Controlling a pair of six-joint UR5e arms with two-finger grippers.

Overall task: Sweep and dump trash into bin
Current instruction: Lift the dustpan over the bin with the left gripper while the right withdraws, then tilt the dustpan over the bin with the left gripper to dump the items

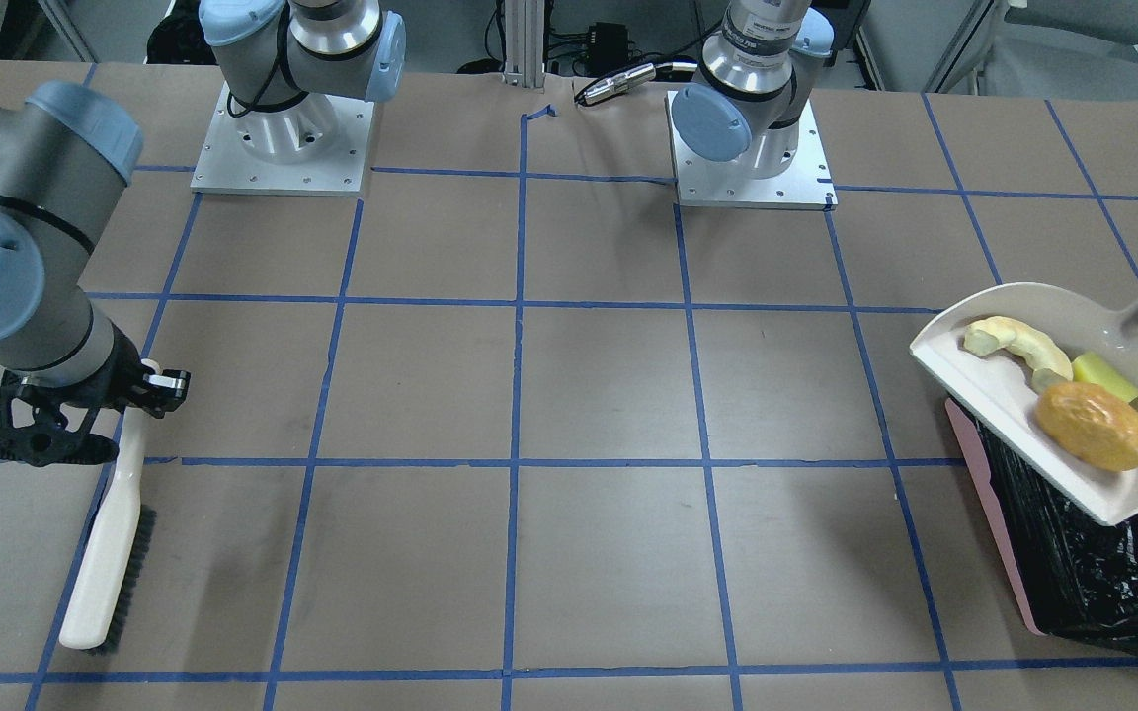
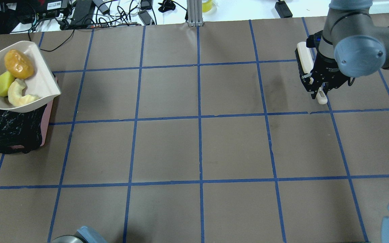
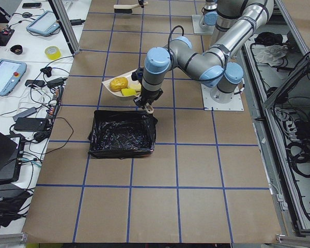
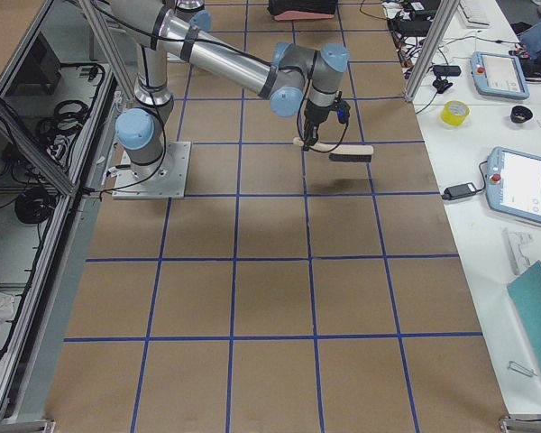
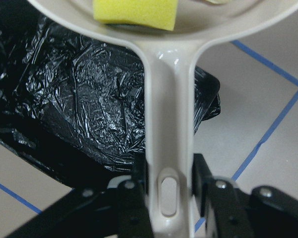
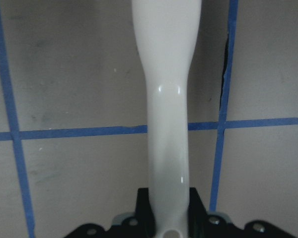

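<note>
Partly hiding the bin [image 1: 1088, 568] (black-lined), dustpan [image 1: 992, 383] is clamped by left tool [image 5: 169, 186], brush [image 1: 110, 553] by right tool [image 6: 169, 213].

Surroundings: taped surface and adjoining equipment

The brown surface [image 2: 235, 148] carries a grid of blue tape [image 2: 200, 148]. An aluminium post [image 2: 194, 11] stands at its far edge, next to loose black cables [image 2: 79, 13] on a white strip. To the side, a pendant screen [image 4: 521, 185] lies near a yellow tape roll [image 4: 455, 112].
</note>
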